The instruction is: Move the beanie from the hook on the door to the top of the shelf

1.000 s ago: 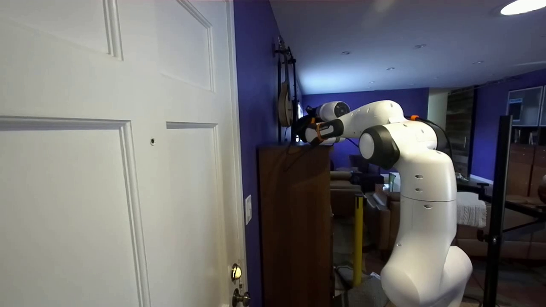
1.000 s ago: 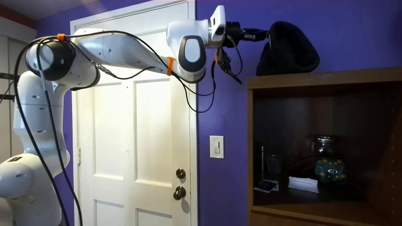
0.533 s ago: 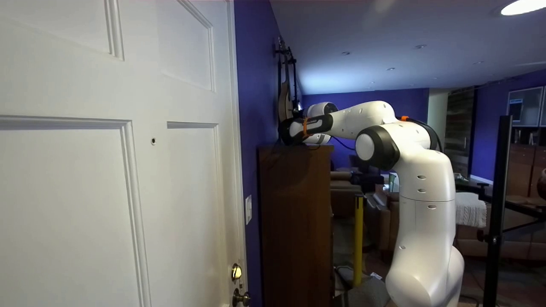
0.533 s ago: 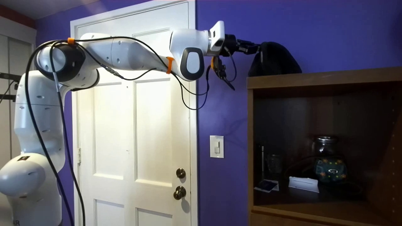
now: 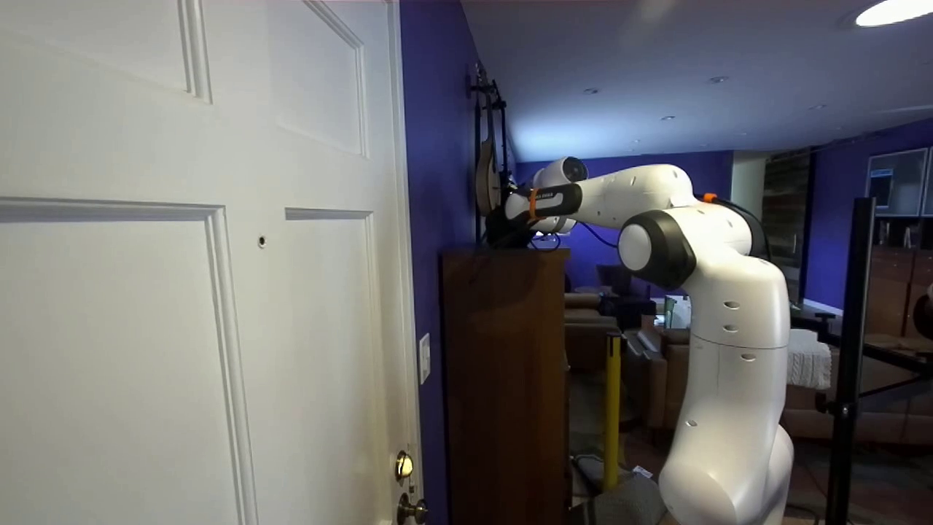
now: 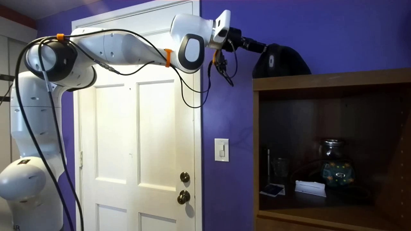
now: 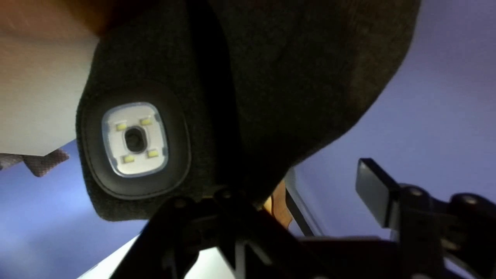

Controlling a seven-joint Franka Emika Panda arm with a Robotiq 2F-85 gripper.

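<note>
Resting floppy near-black cloth beanie (image 6: 285,62): atop the tall brown wooden shelf (image 6: 334,79), by the edge facing the white panelled door (image 6: 131,141).
White robot arm (image 5: 740,313): I'd back it straight off.
Black metal gripper (image 7: 300,192): fingers (image 7: 374,193) spread wide; watch for snagged cloth.

The bench (image 6: 353,77) is the brown wooden shelf, with a flat top above an open compartment (image 6: 348,208). The black beanie (image 6: 290,62) sits at the left end of the top, as seen in an exterior view; the front edge hides the contact line. On the compartment floor, a white, folded-looking card (image 6: 310,188) sits toward the front, with flat cards (image 6: 273,190) to its left. Farther back are a clear glass (image 6: 281,167), a slim pale upright strip (image 6: 268,163) and a dark floral bag (image 6: 338,174). A lidded jar (image 6: 332,148) shows above the bag; its base is hidden.
</note>
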